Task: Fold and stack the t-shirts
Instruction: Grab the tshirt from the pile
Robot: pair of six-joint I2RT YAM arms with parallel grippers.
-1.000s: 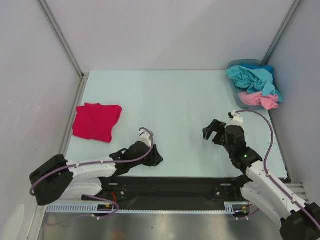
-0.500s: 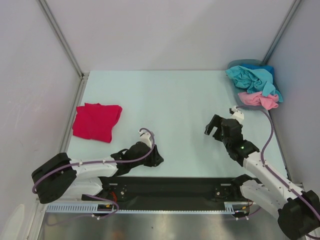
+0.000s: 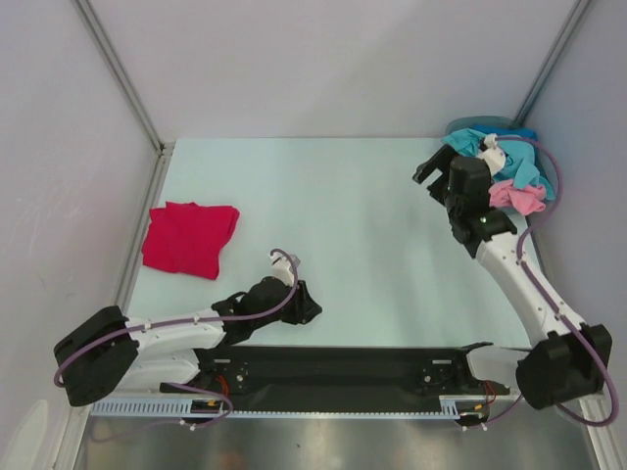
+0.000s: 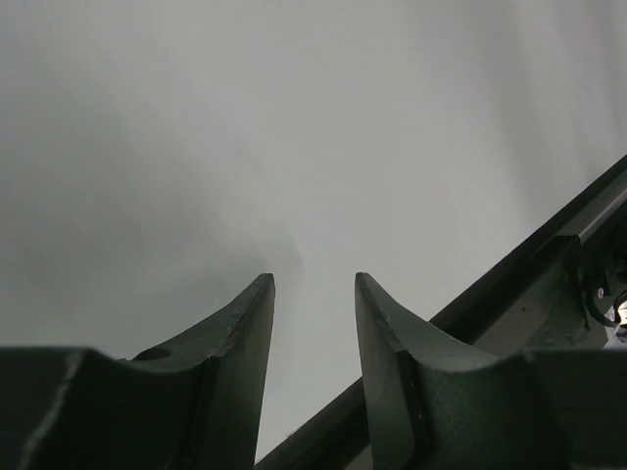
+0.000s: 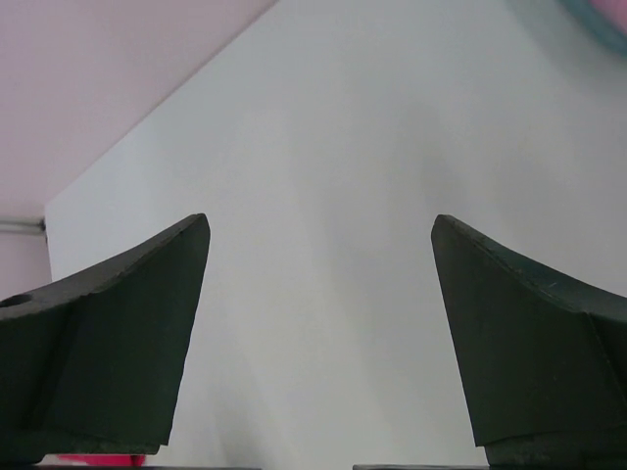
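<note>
A bright red t-shirt (image 3: 189, 238) lies folded at the left of the table. At the back right, teal (image 3: 468, 145), blue (image 3: 519, 133) and light pink (image 3: 519, 199) t-shirts are heaped in a grey-blue bin (image 3: 472, 124). My right gripper (image 3: 427, 172) hangs open just left of that heap, its wrist over the cloth. In the right wrist view the right gripper (image 5: 320, 230) holds nothing, with only bare table between the jaws. My left gripper (image 3: 310, 311) rests low at the table's near edge. The left wrist view shows this left gripper (image 4: 312, 282) open and holding nothing.
A black rail (image 4: 529, 264) runs along the near table edge beside the left fingers. Grey walls with metal corner posts (image 3: 118, 73) enclose the pale table (image 3: 323, 206) on three sides. The bin's teal rim (image 5: 607, 20) shows at the top right of the right wrist view.
My right arm has stretched away from the table's near right up to the back right, beside the heap of shirts. Its jaws stayed wide. The left arm barely shifted.
</note>
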